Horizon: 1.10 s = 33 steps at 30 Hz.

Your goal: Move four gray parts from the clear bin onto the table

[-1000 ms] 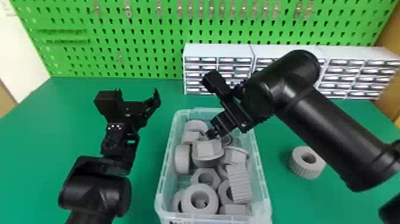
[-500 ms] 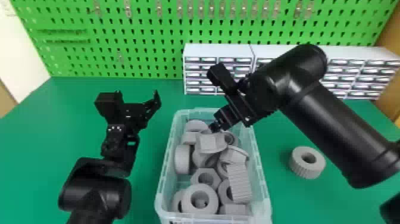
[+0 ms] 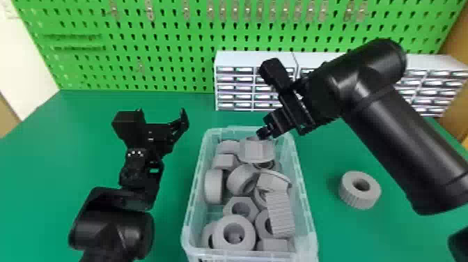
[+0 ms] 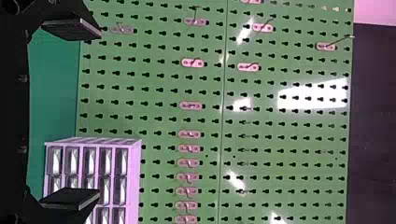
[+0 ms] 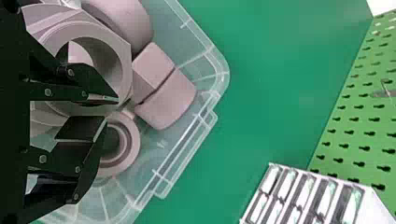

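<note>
"Pincer on your right arm [image 3: 265, 132], what have you got in it?"

"You've got its fingers pinching a gray hex nut [image 3: 257, 151], at the far end of your clear bin [image 3: 195, 188]."

"And deeper in the bin?"

"More gray parts for you: a ribbed ring [image 3: 281, 214] tilted near the right wall, and a smooth ring [image 3: 248, 231] toward the near end."

"Outside it?"

"Right of the bin, you have one ribbed gray ring [image 3: 354, 198] flat on the green worktop [image 3: 41, 174]. On the left, your left pincer [image 3: 161, 113] hangs with its fingers spread wide."
</note>
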{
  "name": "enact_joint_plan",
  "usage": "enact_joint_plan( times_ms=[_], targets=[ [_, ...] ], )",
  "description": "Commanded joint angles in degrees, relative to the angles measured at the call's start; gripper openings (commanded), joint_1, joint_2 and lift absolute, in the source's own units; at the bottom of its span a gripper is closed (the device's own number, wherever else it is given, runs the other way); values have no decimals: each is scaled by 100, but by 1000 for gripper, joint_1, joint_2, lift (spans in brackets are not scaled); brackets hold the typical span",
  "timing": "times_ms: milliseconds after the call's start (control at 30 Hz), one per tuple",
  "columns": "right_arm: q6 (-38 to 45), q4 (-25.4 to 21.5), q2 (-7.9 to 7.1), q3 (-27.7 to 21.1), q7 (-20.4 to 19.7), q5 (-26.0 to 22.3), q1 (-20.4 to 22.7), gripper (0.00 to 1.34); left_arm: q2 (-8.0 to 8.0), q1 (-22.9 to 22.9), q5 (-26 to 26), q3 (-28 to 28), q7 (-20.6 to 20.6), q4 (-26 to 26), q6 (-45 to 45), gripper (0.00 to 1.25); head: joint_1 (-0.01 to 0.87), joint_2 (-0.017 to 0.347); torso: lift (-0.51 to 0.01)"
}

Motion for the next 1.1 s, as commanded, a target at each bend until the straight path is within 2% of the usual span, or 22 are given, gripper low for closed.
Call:
enact_joint_plan(
  times_ms=[0, 533, 1067],
  targets=[
    [66, -64, -9, -285, 152, 354, 48, 339, 0, 21, 0, -6, 4, 0, 0, 1151, 693, 72, -52],
    [251, -293, -44, -935, 477, 1127, 206, 339, 9, 91, 0, -6, 13, 0, 35, 1151, 693, 72, -52],
    [567, -768, -88, -1779, 548, 1804, 452, 339, 9, 162, 9, -32, 39, 0, 62, 1149, 693, 72, -52]
  ],
)
